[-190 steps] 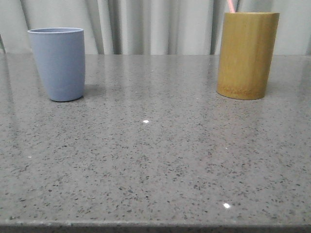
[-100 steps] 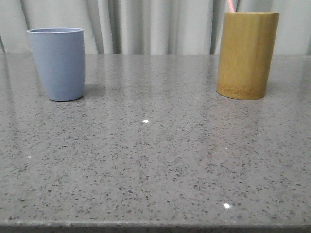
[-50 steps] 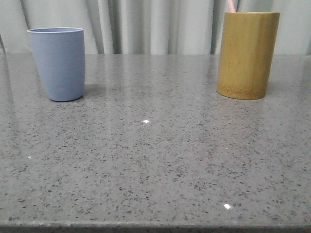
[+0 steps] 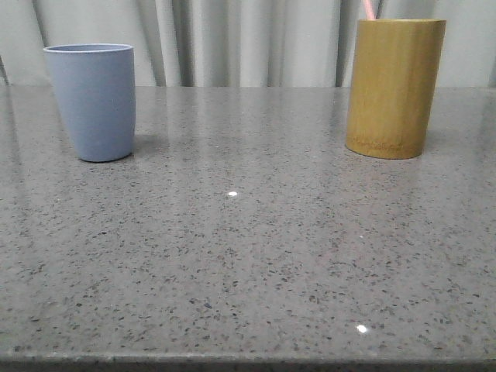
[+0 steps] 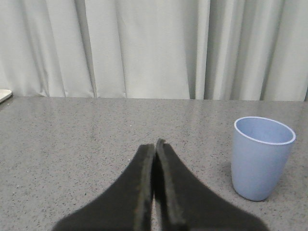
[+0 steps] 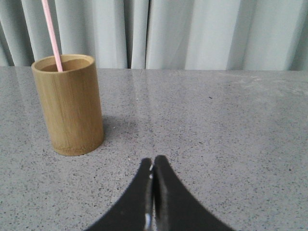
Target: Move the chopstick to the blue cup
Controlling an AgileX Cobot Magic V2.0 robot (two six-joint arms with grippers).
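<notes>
The blue cup [image 4: 94, 101] stands upright at the back left of the grey stone table; the left wrist view shows the blue cup [image 5: 261, 156] with nothing visible inside. A pink chopstick [image 4: 369, 9] sticks up out of the tall bamboo holder [image 4: 394, 87] at the back right. In the right wrist view the chopstick [image 6: 52, 35] leans in the bamboo holder [image 6: 70, 103]. My left gripper [image 5: 155, 143] is shut on nothing, well short of the cup. My right gripper [image 6: 153, 160] is shut too, apart from the holder. Neither gripper shows in the front view.
Pale curtains [image 4: 248, 43] hang behind the table's far edge. The near table edge [image 4: 248, 360] runs along the bottom of the front view. A small pale object [image 5: 4, 95] lies at the far edge in the left wrist view.
</notes>
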